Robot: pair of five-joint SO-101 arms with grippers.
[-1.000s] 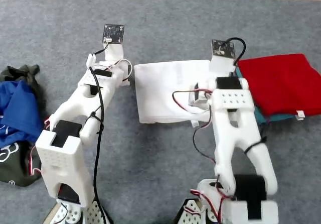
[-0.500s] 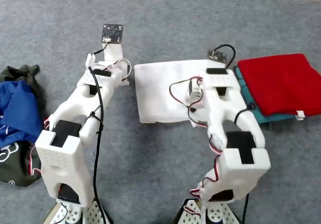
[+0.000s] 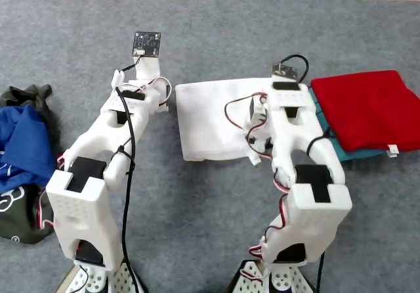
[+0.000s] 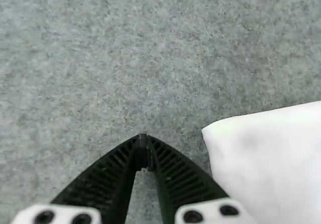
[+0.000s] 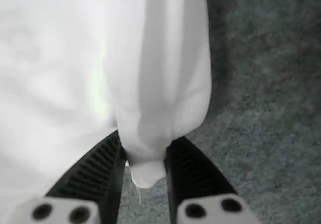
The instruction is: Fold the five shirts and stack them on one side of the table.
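A folded white shirt (image 3: 213,119) lies in the middle of the grey table. My right gripper (image 5: 144,151) is shut on a bunched fold of the white shirt (image 5: 150,83) at its right edge, and in the high view the right arm (image 3: 289,109) covers that edge. Just off the white shirt's corner (image 4: 266,163), my left gripper (image 4: 142,141) is shut on nothing, with its tips on the carpet beside the cloth. A folded red shirt (image 3: 364,106) rests on a teal one (image 3: 344,152) at the right. At the left edge lies a loose pile of a blue shirt (image 3: 26,148) and a dark green shirt (image 3: 26,96).
Grey carpet (image 3: 216,37) covers the whole table, with bare room along the far side and between the arm bases. The left arm (image 3: 105,155) stretches between the loose pile and the white shirt. Cables hang over both arms.
The right arm has folded in and lowered over the white shirt's right edge, its wrist camera drawing slightly nearer. The left arm and the shirts have stayed put.
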